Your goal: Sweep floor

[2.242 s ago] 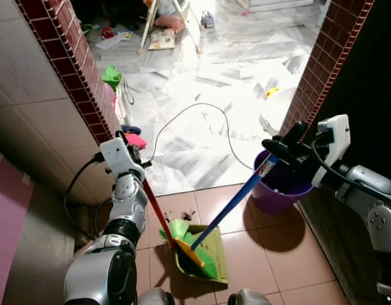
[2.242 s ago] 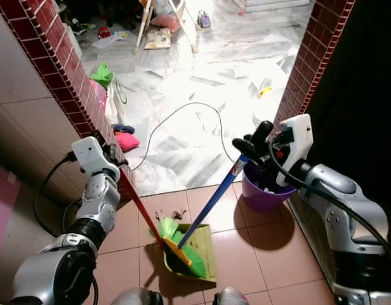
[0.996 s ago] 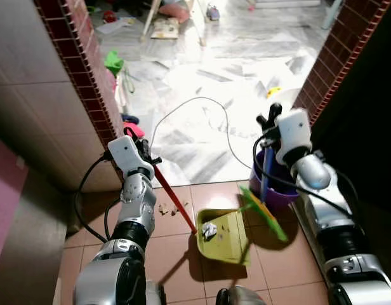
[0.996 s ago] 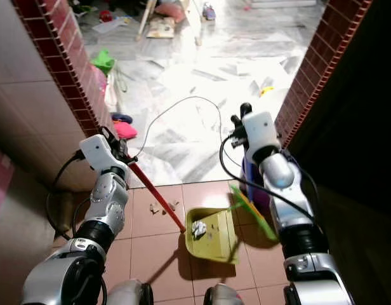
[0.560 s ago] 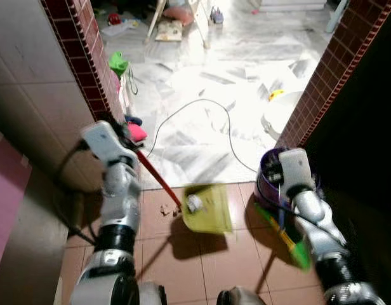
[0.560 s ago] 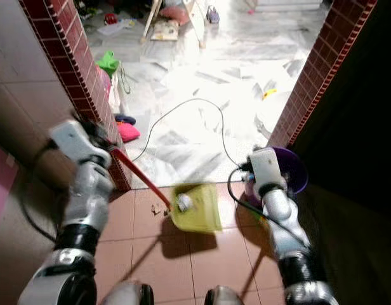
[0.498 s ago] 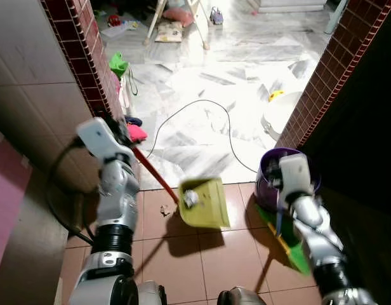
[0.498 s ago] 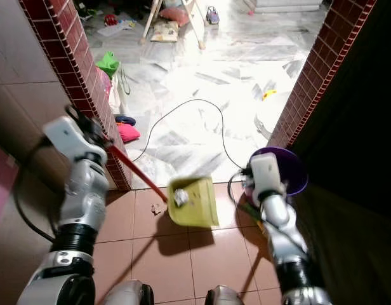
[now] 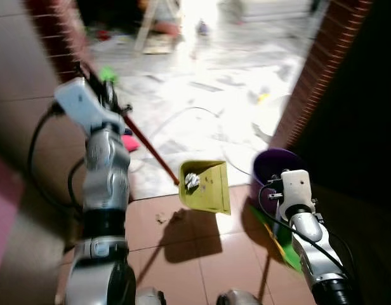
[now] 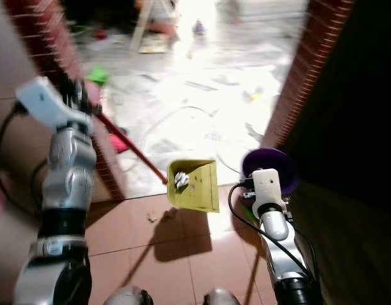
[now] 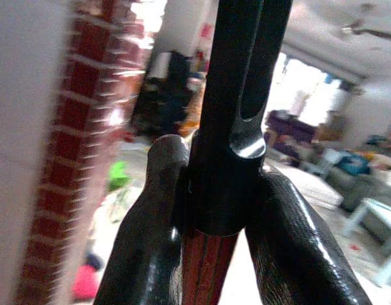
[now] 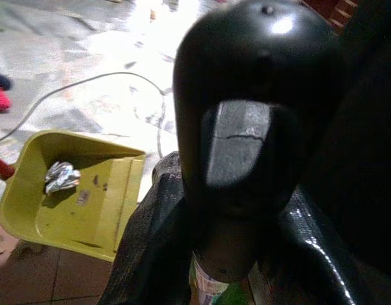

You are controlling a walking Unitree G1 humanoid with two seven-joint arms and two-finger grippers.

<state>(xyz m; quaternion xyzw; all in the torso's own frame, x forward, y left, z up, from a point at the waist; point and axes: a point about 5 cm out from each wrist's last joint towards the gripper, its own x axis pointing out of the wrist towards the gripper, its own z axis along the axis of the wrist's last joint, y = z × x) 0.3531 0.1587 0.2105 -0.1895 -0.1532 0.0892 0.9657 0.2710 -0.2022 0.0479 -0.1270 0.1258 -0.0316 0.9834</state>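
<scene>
Above tiles, dustpan (image 9: 205, 186) raised higher, nearer purple bucket (image 9: 271, 166).

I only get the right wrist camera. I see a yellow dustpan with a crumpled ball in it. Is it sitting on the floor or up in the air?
Observer: Up in the air. The head view shows the dustpan above the brown tiles, with its shadow under it.
Operator: Who's holding it up?
Observer: The left gripper, raised high by the brick wall, has its jaws closed on the dustpan's red handle.
Operator: Where's the bin for the rubbish?
Observer: A purple bucket stands on the floor just right of the dustpan, behind the right arm, whose right gripper holds the broom with its green head low by the bucket.
</scene>
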